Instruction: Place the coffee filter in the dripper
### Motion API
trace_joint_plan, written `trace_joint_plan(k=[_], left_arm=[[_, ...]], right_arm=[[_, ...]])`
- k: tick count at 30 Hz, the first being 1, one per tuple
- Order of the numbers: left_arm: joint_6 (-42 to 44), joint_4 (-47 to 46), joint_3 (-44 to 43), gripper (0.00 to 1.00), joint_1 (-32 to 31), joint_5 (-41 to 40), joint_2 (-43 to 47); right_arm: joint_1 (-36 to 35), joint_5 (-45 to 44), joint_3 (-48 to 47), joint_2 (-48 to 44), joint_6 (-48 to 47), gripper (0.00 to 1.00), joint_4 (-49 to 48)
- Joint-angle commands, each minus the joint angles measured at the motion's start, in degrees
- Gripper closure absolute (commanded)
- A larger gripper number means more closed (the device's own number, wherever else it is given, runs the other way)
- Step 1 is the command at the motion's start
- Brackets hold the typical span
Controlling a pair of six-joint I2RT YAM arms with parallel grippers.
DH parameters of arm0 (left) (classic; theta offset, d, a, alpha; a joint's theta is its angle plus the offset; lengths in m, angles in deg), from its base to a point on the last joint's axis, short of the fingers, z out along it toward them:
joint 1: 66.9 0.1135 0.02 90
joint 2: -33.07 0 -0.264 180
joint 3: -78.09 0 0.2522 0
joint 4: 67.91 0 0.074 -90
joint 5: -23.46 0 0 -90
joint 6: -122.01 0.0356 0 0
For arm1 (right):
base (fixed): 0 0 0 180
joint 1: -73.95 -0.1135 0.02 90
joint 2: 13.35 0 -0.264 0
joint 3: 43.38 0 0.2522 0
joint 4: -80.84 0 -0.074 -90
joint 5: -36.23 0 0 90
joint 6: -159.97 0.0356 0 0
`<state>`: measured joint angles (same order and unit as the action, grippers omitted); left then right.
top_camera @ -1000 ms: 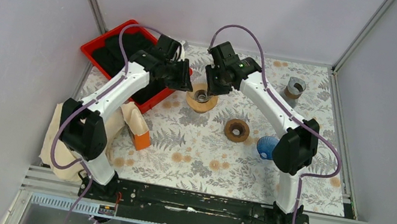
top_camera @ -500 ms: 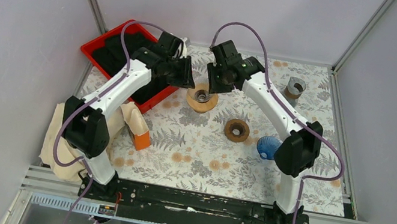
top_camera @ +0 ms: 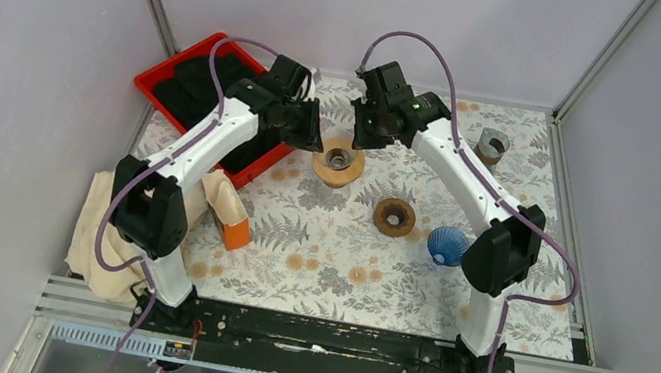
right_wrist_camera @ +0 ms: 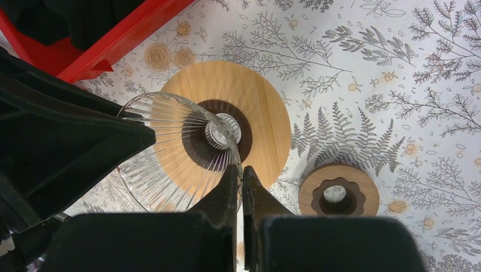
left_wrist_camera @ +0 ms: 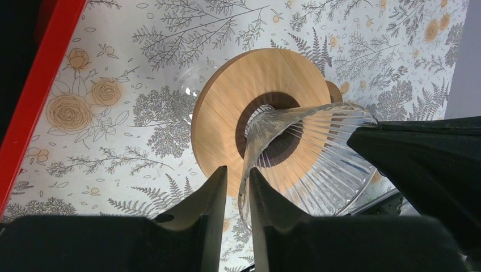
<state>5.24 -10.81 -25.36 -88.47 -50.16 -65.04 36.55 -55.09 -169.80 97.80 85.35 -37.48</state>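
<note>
The scene is lit brightly and evenly from above, and only soft, short shadows are cast on the table (top_camera: 336,248). Faint highlights are caught on the ribs of the glass dripper (left_wrist_camera: 306,153), without harsh glare. In the wrist views the near pincer fingers (right_wrist_camera: 221,198) are rendered dark and slightly soft, the table pattern sharp.

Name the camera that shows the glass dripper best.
Right wrist: the dripper shows nearly whole, ribbed cone and neck above the wooden base. Left wrist shows its side, partly hidden. From the top it is barely visible.
</note>
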Motion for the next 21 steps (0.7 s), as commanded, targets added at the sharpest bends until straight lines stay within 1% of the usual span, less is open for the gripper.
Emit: trace_joint_plan(k=[1, 6, 16, 21], left_arm=[[1.27, 0.33, -3.03, 0.75, -0.45, -0.64, -1.6], [1.35, 0.85, -4.04, 0.86, -0.65, -0.41, -3.22], [2.04, 2.49, -5.83, 0.87, -1.63, -1.08, -5.07], [2.47, 3.34, -5.77, 0.88, -2.2, -1.28, -6.81]], right_arm=[[1.36, 1.05, -1.1, 0.47, -1.0, 1.0, 0.51], [2.04, 0.75, -0.29, 2.23, -1.03, 1.0, 1.9], [3.98, -0.24, 6.27, 4.75, -0.88, 1.0, 1.05], [4.14, -0.93, 6.47, 7.63, -1.39, 1.0, 2.26]])
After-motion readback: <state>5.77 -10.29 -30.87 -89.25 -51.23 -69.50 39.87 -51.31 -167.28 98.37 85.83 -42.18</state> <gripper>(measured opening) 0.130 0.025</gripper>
